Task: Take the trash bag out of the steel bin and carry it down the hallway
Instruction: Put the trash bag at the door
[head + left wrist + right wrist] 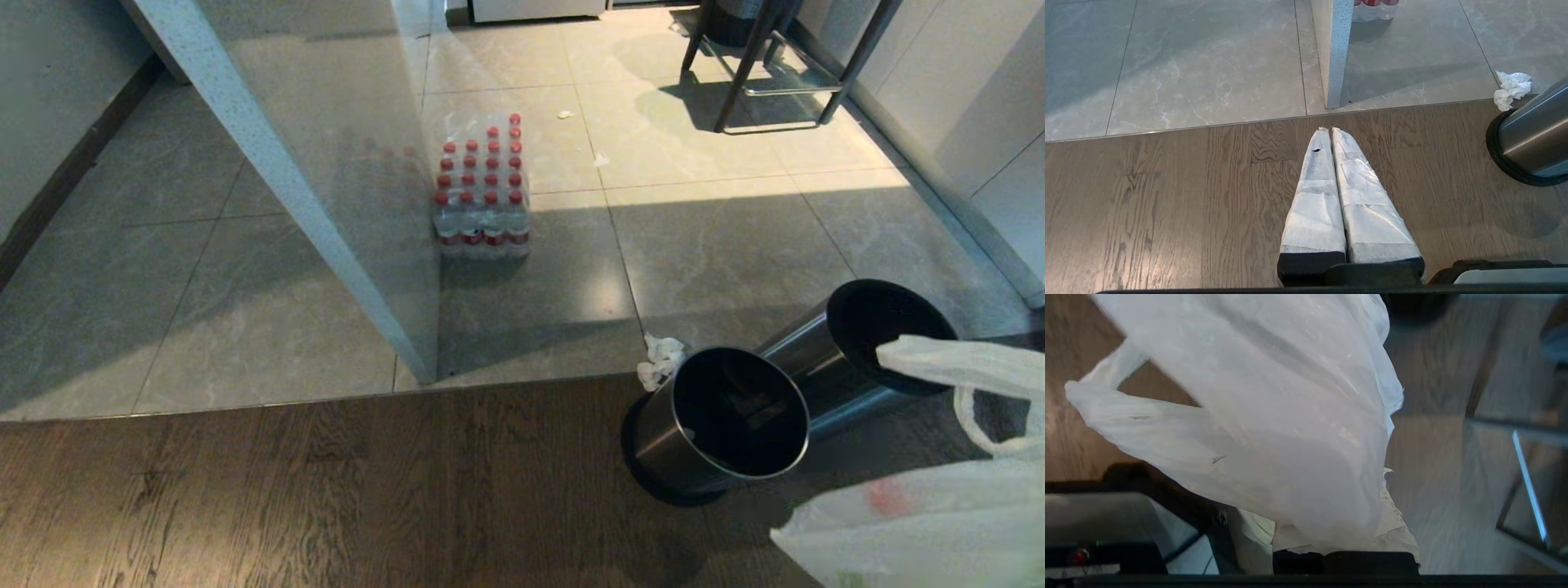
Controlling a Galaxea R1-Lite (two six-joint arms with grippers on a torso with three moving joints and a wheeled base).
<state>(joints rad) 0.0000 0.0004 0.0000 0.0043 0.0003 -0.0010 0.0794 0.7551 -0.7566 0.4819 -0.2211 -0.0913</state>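
L gripper [1331, 132] parked low, fingers [1316, 196] pressed together. R gripper [1331, 539] fingers clamped on trash bag [1274, 416].

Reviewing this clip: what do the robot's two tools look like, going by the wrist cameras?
The left tool has two long tapering fingers wrapped in white textured padding, with a small dark hole near one tip and black bases on a black mount. Of the right tool, only a black base and frayed white wrapping show; the rest is covered. Other dark robot parts are visible low in both views.
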